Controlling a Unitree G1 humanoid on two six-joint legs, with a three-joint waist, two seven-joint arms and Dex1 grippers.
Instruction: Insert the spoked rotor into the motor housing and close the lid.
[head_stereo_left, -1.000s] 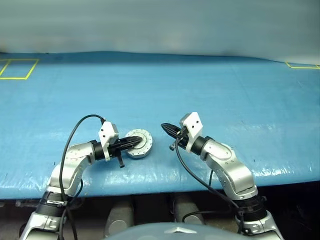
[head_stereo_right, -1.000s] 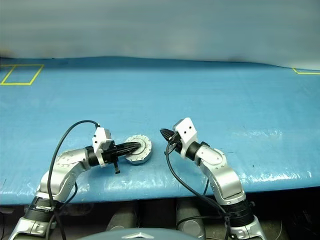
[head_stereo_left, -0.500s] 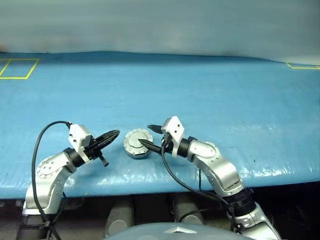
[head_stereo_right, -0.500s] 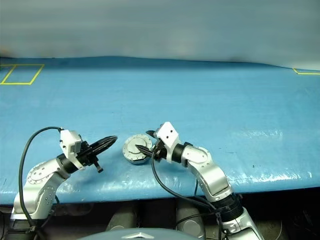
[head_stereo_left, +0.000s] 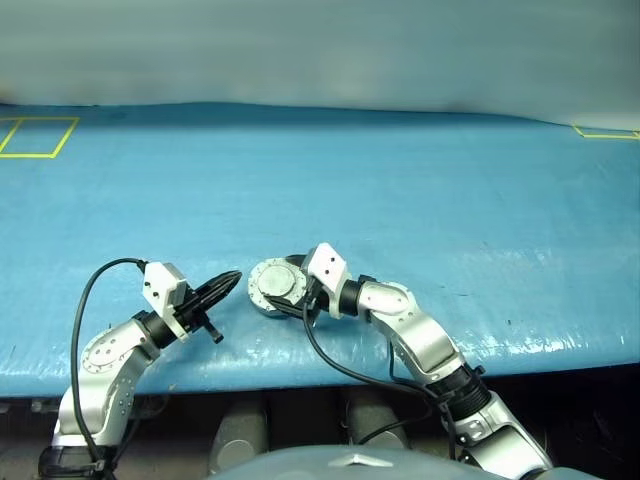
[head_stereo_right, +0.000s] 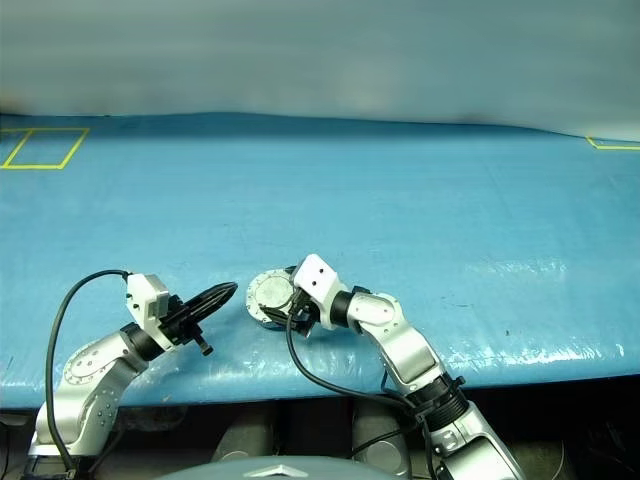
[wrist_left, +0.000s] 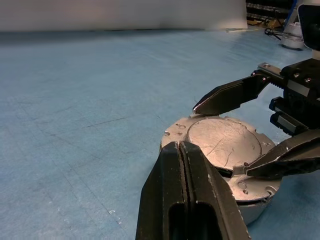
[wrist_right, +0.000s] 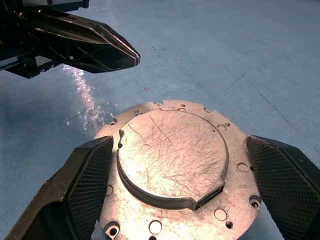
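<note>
The blue table (head_stereo_left: 420, 190) carries the motor housing (head_stereo_left: 276, 286) near its front edge, the lid (wrist_right: 172, 157) closed flat on top. The right gripper (wrist_right: 175, 200) has moved in and spread wide, straddling the housing. The left gripper (head_stereo_left: 228, 281) has withdrawn, fingers shut, empty. The rotor is presumably enclosed. No legible markings.

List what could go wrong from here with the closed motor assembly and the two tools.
The right tool stands open astride the lid; closing off-centre may push the motor housing along the blue table. The shut left tool sits close beside the housing, so a slide that way might bump it.
</note>
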